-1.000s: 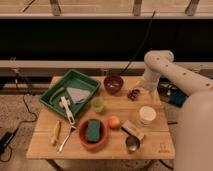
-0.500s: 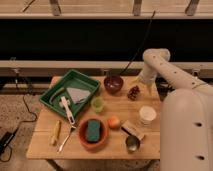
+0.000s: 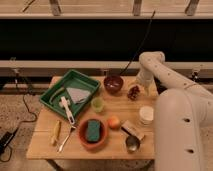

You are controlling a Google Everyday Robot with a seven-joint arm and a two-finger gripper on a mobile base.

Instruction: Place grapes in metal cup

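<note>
The grapes (image 3: 133, 92), a dark reddish-brown cluster, lie on the wooden table (image 3: 107, 150) at the back right, beside a dark red bowl. My gripper (image 3: 144, 89) hangs at the end of the white arm, just right of the grapes and very close to them. The metal cup (image 3: 132, 144), small and silver-grey with a dark inside, stands upright near the table's front edge, well in front of the grapes.
A white cup (image 3: 146, 114) and a wooden block (image 3: 132, 129) stand between the grapes and the metal cup. Also on the table are an orange fruit (image 3: 114, 122), a green cup (image 3: 97, 104), a dark red bowl (image 3: 113, 83), a green tray (image 3: 70, 92) and a brown bowl holding a sponge (image 3: 93, 132).
The gripper has moved slightly lower, still just right of the grapes. More of the arm's bulk fills the right edge. The grapes have not moved.
</note>
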